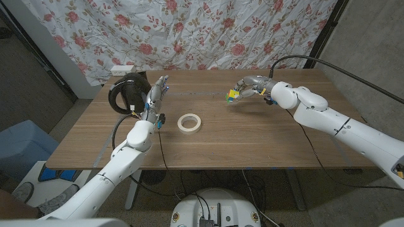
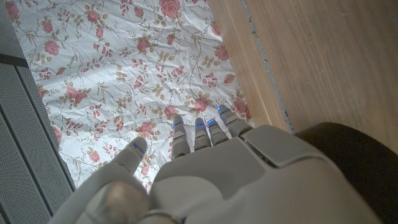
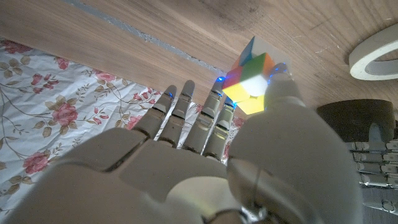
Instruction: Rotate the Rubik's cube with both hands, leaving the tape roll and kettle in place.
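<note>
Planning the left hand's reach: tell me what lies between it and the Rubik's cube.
Head view: bare wood between left hand and Rubik's cube; tape roll sits nearer.

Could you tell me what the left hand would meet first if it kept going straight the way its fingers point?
Probably nothing on the table: the left hand points toward the far edge, beside the black kettle. Beyond the edge hangs the floral cloth, likely the first thing in line, though depth is unclear.

Matt grained wooden table (image 1: 252, 135), crumpled floral cloth (image 1: 208, 31), glossy black kettle (image 1: 126, 91), smooth plastic Rubik's cube (image 1: 233, 95)
</note>
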